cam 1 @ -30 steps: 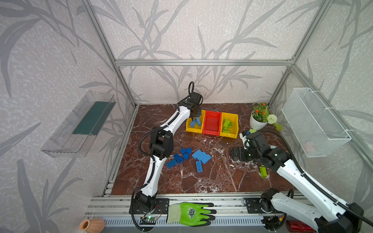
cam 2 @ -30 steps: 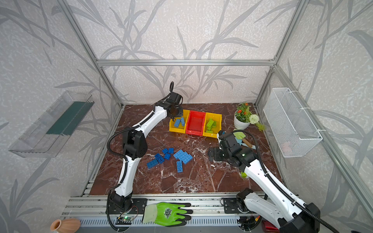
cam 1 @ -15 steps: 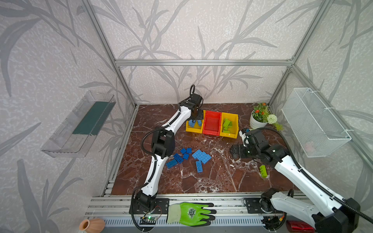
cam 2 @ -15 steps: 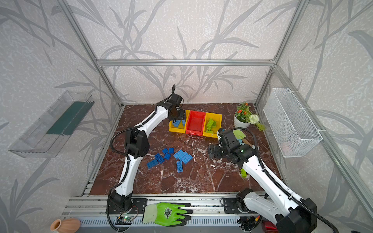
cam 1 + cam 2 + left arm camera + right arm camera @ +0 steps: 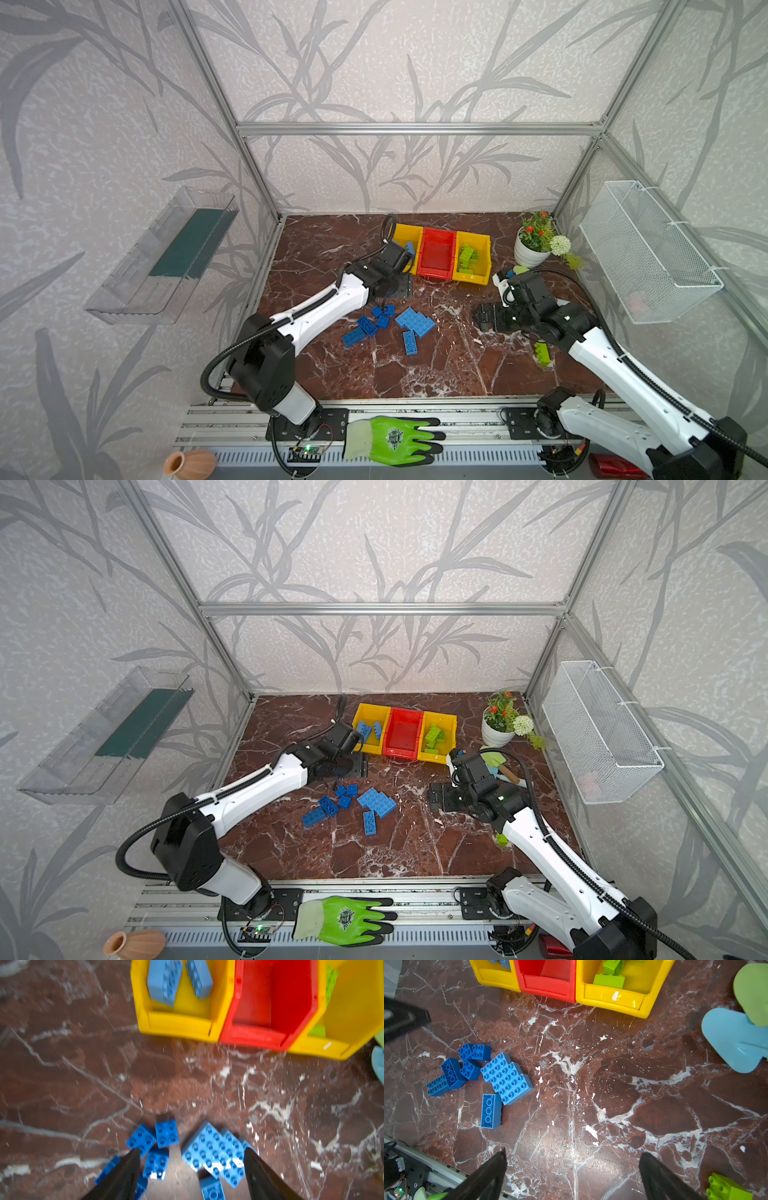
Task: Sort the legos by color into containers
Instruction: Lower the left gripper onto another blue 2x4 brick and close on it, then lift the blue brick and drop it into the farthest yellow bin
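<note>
Red-marble desk in a walled cell. Containers at 12 o'clock: light blue legos in the left yellow bin, green legos in the right one, red bin empty. Blue pile at centre, stray green brick at 4 o'clock. Left jaws apart, empty, over the pile: pick step. Next: descend and straddle one brick clear of its neighbours. Right jaws apart, empty.

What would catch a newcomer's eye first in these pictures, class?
The row of bins, two yellow flanking one red, stands out at the back of the dark marble table. Next comes the cluster of blue bricks loose mid-table, then the lime-green glove on the front rail.
</note>
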`<state>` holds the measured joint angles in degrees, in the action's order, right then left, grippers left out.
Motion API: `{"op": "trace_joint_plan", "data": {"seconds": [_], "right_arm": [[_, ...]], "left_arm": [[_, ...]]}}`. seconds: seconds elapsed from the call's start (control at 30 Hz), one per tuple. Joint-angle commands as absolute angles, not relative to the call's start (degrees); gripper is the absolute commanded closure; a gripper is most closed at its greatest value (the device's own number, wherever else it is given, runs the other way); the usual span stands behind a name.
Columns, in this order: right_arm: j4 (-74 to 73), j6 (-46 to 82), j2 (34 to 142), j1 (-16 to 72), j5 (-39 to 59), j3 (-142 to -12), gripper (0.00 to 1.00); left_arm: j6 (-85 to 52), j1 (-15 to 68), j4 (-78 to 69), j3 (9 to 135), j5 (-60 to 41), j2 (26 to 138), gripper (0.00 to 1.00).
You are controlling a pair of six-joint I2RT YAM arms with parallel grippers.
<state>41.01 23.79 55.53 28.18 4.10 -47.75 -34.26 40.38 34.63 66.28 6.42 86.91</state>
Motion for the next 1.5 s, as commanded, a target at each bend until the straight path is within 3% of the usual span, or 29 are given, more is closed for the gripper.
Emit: {"op": "trace_joint_plan", "data": {"seconds": [0.0, 0.2, 0.4, 0.93, 1.1, 1.27, 1.47], "right_arm": [[41.6, 24.2, 52.8, 28.6, 4.3, -45.8, 0.01], [41.8, 25.2, 50.2, 29.2, 3.5, -42.9, 0.01], [42.2, 26.1, 49.0, 29.9, 3.6, -41.5, 0.01], [42.8, 26.0, 48.3, 30.0, 2.6, -41.1, 0.01], [42.7, 25.9, 48.8, 30.0, 2.5, -41.4, 0.01], [42.6, 25.8, 49.2, 30.0, 2.2, -41.9, 0.01], [41.2, 25.7, 50.9, 30.0, 2.9, -42.8, 0.01]], "left_arm": [[-40.7, 45.0, 33.1, 59.3, 9.2, 82.5, 0.25], [-46.7, 52.9, 31.2, 52.5, 11.3, 79.4, 0.26], [-48.2, 57.8, 30.9, 52.5, 11.9, 84.1, 0.28], [-47.9, 58.2, 26.9, 53.4, 11.2, 95.9, 0.35], [-48.0, 56.9, 24.8, 53.1, 9.3, 98.7, 0.52], [-47.1, 56.0, 27.6, 54.4, 9.8, 98.7, 0.76], [-44.3, 54.9, 34.5, 58.2, 13.9, 95.0, 0.92]]}}
